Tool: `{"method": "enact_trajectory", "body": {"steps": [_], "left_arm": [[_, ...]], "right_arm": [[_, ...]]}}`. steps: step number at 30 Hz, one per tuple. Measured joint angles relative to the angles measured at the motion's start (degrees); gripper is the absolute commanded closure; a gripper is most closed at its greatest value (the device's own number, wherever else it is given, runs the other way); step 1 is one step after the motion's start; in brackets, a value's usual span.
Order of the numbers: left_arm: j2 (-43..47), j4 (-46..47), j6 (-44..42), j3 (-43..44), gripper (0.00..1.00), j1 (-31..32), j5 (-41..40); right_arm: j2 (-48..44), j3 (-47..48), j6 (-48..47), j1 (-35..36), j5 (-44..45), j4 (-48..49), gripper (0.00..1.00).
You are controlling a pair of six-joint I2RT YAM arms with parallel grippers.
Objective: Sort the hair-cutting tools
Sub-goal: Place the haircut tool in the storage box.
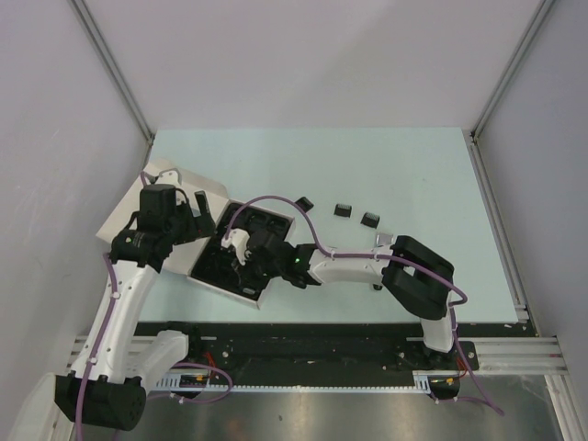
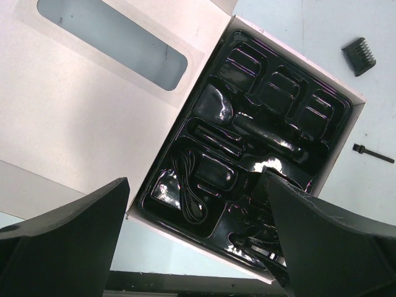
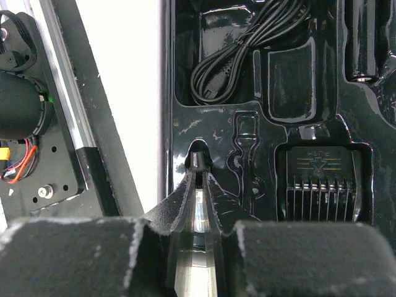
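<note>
We are pinching small oil bottle in right gripper (image 3: 198, 178), aligning it lengthwise with narrow slot (image 3: 199, 146) along tray (image 3: 216, 131) edge so it seats. Left gripper (image 2: 195, 179) hovering spread over box (image 2: 105, 124), out of way. Comb guards (image 1: 343, 210) lying on worktop (image 1: 413, 165), right of box.
</note>
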State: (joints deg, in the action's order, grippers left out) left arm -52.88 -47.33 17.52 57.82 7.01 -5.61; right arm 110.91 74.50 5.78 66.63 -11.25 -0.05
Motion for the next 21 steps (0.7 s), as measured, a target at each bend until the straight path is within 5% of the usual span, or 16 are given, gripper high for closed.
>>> {"method": "enact_trajectory", "body": {"steps": [21], "left_arm": [[0.0,0.0,0.0,-0.5,0.00,0.0,0.0]], "right_arm": [[1.8,1.1,-1.6,1.4,3.2,0.0,0.90]]}}
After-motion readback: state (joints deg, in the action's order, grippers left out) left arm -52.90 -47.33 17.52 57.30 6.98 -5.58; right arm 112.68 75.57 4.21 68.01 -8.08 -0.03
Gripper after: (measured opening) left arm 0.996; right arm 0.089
